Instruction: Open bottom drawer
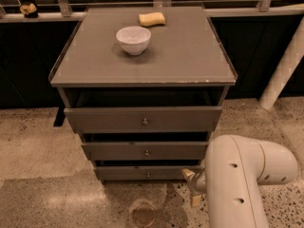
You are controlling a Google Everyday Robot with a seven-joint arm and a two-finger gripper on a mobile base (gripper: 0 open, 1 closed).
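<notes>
Bottom drawer (128, 173), a slim grey-brown wooden front with a tiny round metal knob at its centre, sits lowest of three in the grey-brown wooden desk (190, 65), close to the speckled stone floor (38, 151). A dark gap separates it from the middle-sized drawer front (114, 151) above, and the tall widest drawer front (104, 119) stands out furthest toward the camera.

The gripper (191, 187) hangs low at the right end of the bottom drawer, at the end of a bulky white arm (242, 184) that fills the lower right corner. Its two tan fingers (187, 174) are apart, one above the other, with nothing between them. The upper one overlaps the right end of the drawer front in this view; whether it touches the wood cannot be told. The knob is well to the left of the gripper.

On the desk top a white round ceramic bowl (133, 39) stands upright left of centre, and a yellow rectangular sponge (152, 19) lies near the back edge, apart from the bowl. A white slanted pole (285, 70) rises from the floor to the right of the desk.
</notes>
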